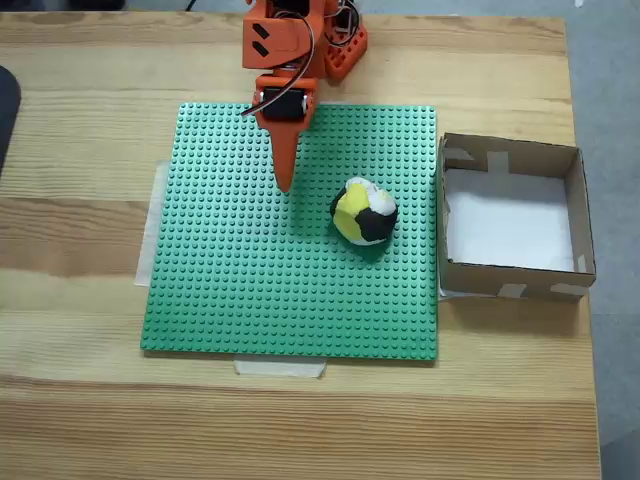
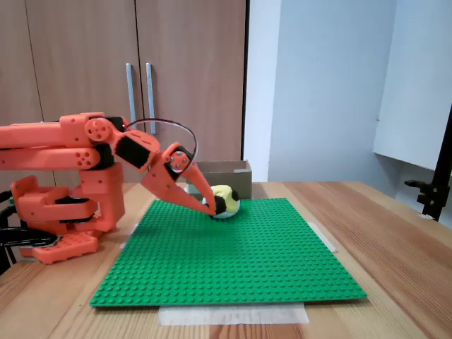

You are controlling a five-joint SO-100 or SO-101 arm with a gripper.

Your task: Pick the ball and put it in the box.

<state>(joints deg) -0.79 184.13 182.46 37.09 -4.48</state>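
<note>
Orange gripper (image 1: 284,180) above green baseplate (image 1: 240,290), fingers apparently closed, empty. Ball (image 1: 364,211) on baseplate, just beside, not grasped. Box (image 1: 578,210) empty. Pick and placement pending.

Both fixed views bright, even, diffuse indoor light, no hard glare. From above, the ball (image 1: 364,211) throws a short soft shadow toward the table's (image 1: 90,400) near edge; box (image 1: 512,218) walls shade a thin strip of its white bottom. Side-on fixed view: slight sheen on the green baseplate (image 2: 233,261), cabinet doors (image 2: 127,70) evenly lit. Both slightly soft, low resolution; no obvious edge distortion.
</note>
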